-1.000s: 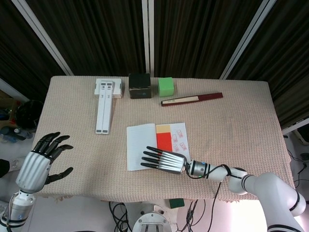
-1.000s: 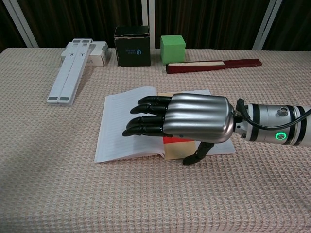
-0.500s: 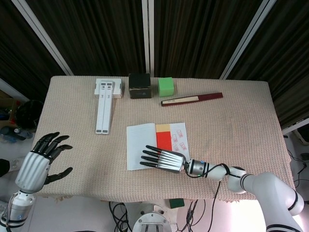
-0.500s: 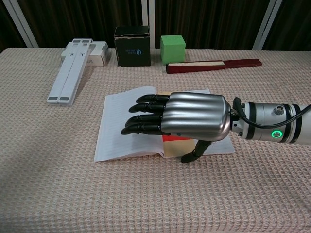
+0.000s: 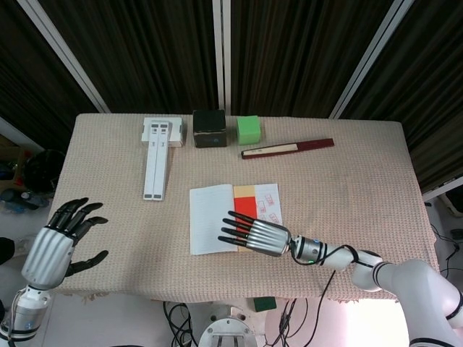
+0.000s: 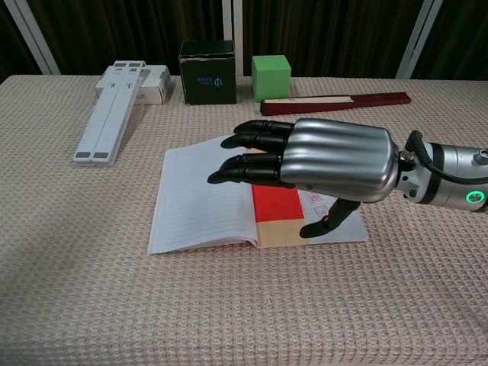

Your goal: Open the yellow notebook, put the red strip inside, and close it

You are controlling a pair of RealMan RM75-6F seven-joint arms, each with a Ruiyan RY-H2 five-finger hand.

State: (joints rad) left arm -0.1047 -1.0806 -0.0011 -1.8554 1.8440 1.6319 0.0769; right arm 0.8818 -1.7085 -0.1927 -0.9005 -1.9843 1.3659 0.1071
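The notebook lies open and flat at the middle of the table, white lined pages up. The red strip lies on its right page beside the spine, with yellow showing at both ends. My right hand hovers over the right page, fingers stretched towards the left page and thumb hanging down, holding nothing. It covers part of the strip in both views. My left hand is off the table's near left corner, fingers spread and empty; the chest view does not show it.
Along the far edge stand a white folding stand, a black box and a green cube. A long dark red stick lies right of them.
My right hand has risen and drawn back to the right, uncovering more of the red strip. The left hand has stayed put.
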